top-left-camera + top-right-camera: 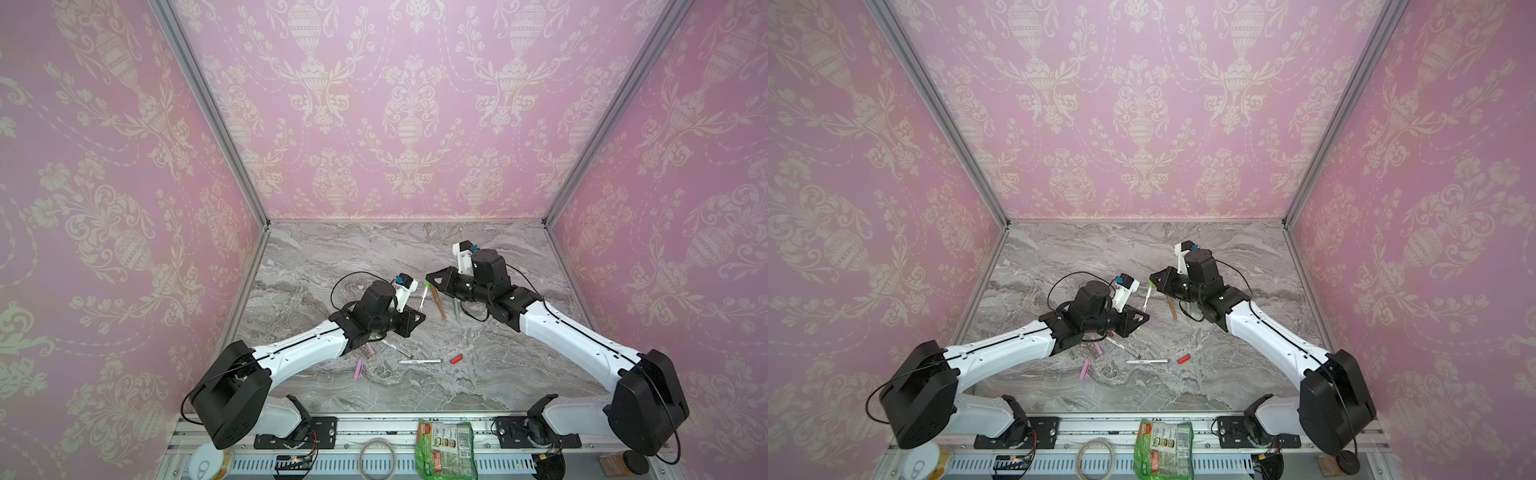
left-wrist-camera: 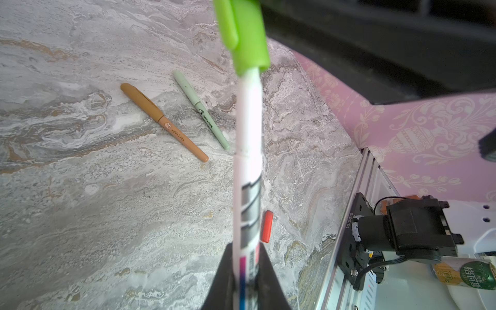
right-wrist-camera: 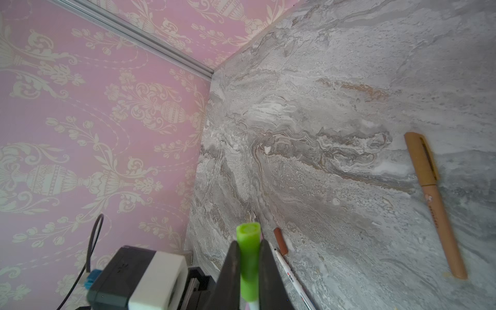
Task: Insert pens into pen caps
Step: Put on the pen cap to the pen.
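My left gripper (image 2: 245,252) is shut on the lower barrel of a white pen (image 2: 248,134), held above the marble table. The pen's tip sits inside a bright green pen cap (image 2: 247,35). My right gripper (image 3: 249,247) is shut on that green cap (image 3: 249,257). In both top views the two grippers meet mid-table: the left gripper (image 1: 417,316), the right gripper (image 1: 428,276), and the white pen (image 1: 423,297) between them. A tan pen (image 2: 163,122) and a pale green pen (image 2: 201,110) lie capped on the table close by.
Near the front lie a red cap (image 1: 456,358), two white pens (image 1: 419,361) (image 1: 397,349), a pink cap (image 1: 359,370) and a pink pen (image 1: 370,348). A dark brown cap (image 3: 280,241) lies under the left arm. A green packet (image 1: 446,449) rests on the front rail.
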You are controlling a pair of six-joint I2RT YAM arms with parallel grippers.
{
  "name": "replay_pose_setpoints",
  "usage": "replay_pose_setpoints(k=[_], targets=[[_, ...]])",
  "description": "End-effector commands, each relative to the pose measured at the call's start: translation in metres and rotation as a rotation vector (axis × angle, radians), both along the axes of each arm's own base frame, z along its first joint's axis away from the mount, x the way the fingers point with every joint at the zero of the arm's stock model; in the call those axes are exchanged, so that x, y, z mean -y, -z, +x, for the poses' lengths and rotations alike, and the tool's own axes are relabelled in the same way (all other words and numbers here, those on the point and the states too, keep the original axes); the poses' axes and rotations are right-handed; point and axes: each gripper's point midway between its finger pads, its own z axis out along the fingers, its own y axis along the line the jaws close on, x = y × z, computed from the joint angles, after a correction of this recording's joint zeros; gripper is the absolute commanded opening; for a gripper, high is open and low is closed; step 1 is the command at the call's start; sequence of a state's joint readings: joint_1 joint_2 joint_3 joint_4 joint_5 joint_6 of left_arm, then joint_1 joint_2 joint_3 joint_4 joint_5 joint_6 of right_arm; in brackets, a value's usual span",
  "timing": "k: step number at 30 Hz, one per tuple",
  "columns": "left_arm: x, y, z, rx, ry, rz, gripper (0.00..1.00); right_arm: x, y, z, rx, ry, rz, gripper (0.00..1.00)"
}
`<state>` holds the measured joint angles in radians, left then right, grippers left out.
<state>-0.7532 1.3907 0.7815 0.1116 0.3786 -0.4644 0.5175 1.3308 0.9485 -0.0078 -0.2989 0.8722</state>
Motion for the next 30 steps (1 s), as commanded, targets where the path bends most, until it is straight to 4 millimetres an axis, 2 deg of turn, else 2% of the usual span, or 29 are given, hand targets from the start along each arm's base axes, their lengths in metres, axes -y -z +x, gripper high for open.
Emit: replay_pose_setpoints(k=[1,17,30], targets=[[-0.002,-0.006,0.011,0.029,-0.047,0.012,0.0,-0.002,-0.01,-0.009,0.021,-0.027,0.022,0.0],[0.005,-0.028,0.024,0.1,-0.062,-0.023,0.0,-0.015,-0.004,-0.019,0.024,-0.063,-0.005,0.0],[0.009,-0.055,0.038,0.184,-0.079,-0.044,0.0,-0.043,0.015,-0.042,0.046,-0.23,-0.058,0.0]])
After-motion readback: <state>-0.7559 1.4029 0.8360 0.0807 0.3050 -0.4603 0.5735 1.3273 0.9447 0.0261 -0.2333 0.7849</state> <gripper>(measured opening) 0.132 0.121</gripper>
